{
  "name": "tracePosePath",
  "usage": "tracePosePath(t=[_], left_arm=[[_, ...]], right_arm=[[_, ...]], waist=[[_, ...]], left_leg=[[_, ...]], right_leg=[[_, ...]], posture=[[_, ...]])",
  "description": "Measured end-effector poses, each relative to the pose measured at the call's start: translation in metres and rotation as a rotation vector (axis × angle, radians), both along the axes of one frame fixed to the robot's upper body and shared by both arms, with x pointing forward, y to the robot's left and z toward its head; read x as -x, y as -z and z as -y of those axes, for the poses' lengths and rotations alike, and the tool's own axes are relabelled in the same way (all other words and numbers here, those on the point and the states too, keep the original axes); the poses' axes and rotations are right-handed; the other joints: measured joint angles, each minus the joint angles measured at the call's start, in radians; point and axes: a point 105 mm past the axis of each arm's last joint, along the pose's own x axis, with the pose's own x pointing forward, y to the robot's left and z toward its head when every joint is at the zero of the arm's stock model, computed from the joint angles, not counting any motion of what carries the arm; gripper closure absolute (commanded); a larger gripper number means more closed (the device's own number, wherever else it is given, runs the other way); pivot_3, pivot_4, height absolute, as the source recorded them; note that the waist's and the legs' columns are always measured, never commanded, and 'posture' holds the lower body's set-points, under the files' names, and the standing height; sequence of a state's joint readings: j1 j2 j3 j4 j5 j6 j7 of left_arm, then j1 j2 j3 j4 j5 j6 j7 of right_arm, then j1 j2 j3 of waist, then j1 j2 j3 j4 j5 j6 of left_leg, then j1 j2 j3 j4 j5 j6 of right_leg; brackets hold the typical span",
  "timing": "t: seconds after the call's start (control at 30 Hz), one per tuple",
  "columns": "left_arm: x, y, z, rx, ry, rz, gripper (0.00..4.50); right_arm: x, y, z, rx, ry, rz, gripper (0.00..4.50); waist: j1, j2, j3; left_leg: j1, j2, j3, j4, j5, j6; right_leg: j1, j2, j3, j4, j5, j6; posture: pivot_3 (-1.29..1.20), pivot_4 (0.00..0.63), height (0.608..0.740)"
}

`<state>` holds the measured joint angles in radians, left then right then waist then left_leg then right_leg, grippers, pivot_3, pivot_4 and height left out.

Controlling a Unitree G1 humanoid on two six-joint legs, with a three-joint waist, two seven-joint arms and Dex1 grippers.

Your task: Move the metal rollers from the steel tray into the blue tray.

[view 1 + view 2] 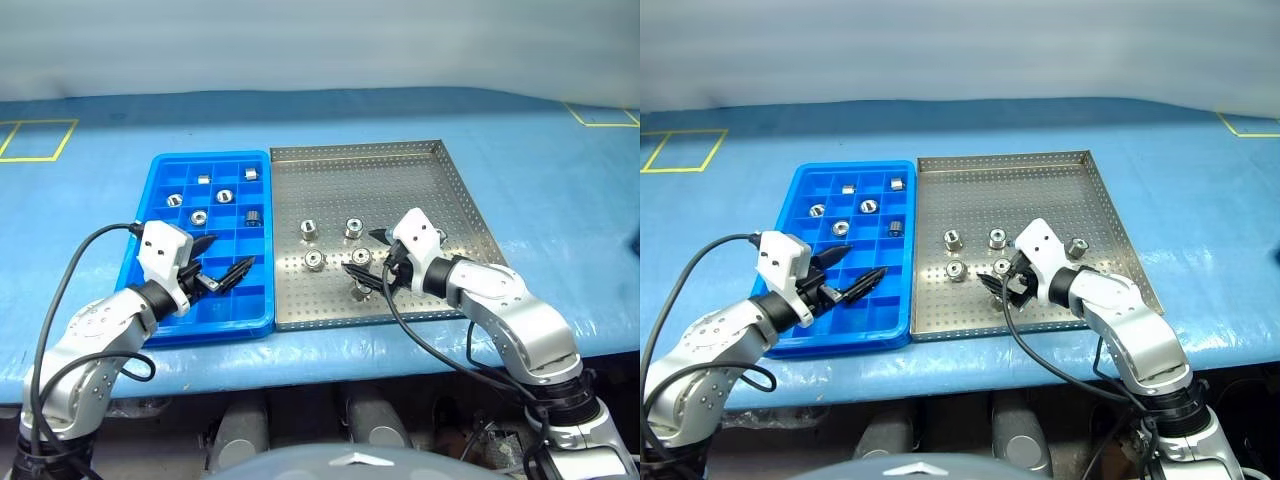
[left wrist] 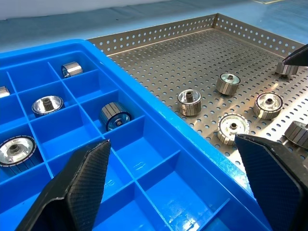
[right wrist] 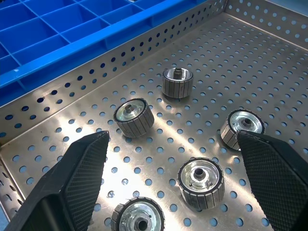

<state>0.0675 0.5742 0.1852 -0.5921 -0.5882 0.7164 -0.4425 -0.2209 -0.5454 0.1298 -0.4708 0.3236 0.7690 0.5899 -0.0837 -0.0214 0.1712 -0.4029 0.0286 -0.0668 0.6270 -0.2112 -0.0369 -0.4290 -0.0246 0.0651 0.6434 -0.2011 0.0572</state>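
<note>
The steel tray [image 1: 400, 180] lies right of the blue tray [image 1: 230, 300], their long sides touching. Several metal rollers [image 1: 310, 229] stand on the steel tray's near half, and several more rollers [image 1: 225, 196] sit in far compartments of the blue tray. My left gripper [image 1: 222, 258] hovers open and empty over the blue tray's near compartments. My right gripper [image 1: 367, 254] is open just above the cluster of rollers, with a roller [image 3: 201, 176] and another roller [image 3: 134, 117] showing between its fingers [image 3: 82, 168]. Nothing is held.
Both trays rest on a table with a blue cover [image 1: 560, 200]. Yellow tape marks [image 1: 40, 140] lie at the far left and far right. The table's front edge runs beneath my arms. A black cable [image 1: 60, 290] loops off each wrist.
</note>
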Motion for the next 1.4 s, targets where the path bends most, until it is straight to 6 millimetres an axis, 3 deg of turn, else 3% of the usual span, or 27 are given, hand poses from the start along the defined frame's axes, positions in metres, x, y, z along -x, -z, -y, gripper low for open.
tracePosePath(t=[0.47, 0.57, 0.77, 1.07, 1.4], left_arm=[[-0.002, -0.006, 0.005, -0.002, 0.035, 0.019, 0.0], [-0.013, -0.024, 0.017, -0.028, 0.115, 0.08, 0.0], [-0.056, -0.044, 0.05, -0.094, 0.262, 0.115, 0.0], [-0.099, -0.025, 0.09, -0.155, 0.453, -0.011, 0.0], [-0.133, 0.024, 0.089, -0.223, 0.377, -0.185, 0.0]], right_arm=[[0.0, 0.0, 0.0, -0.003, 0.004, 0.0, 0.03], [0.0, 0.001, -0.001, -0.009, 0.008, -0.002, 0.03], [0.006, 0.008, -0.003, -0.038, 0.032, -0.017, 0.03], [0.013, 0.013, -0.003, -0.069, 0.089, -0.023, 0.03], [0.019, 0.015, 0.001, -0.077, 0.132, -0.018, 0.03]], waist=[[0.003, 0.0, 0.0], [0.009, 0.0, 0.0], [0.005, -0.001, 0.0], [-0.039, 0.0, 0.0], [-0.095, 0.0, 0.0]], left_leg=[[0.0, 0.0, 0.0, 0.001, 0.0, 0.0], [0.0, 0.0, 0.0, 0.002, 0.0, 0.0], [0.0, -0.001, 0.0, 0.002, 0.0, 0.001], [-0.001, -0.001, 0.001, 0.002, -0.001, 0.002], [-0.002, -0.001, 0.001, 0.002, -0.001, 0.002]], right_leg=[[0.0, 0.0, 0.0, 0.0, 0.0, 0.0], [0.001, 0.0, 0.0, 0.001, 0.0, 0.0], [0.001, 0.0, 0.001, 0.0, 0.001, 0.002], [0.0, 0.001, 0.003, 0.0, 0.001, 0.003], [0.0, 0.001, 0.004, 0.0, 0.004, 0.008]], posture=[[-0.07, 0.15, 0.74], [-0.09, 0.15, 0.74], [-0.13, 0.15, 0.74], [-0.21, 0.15, 0.74], [-0.25, 0.15, 0.74]])
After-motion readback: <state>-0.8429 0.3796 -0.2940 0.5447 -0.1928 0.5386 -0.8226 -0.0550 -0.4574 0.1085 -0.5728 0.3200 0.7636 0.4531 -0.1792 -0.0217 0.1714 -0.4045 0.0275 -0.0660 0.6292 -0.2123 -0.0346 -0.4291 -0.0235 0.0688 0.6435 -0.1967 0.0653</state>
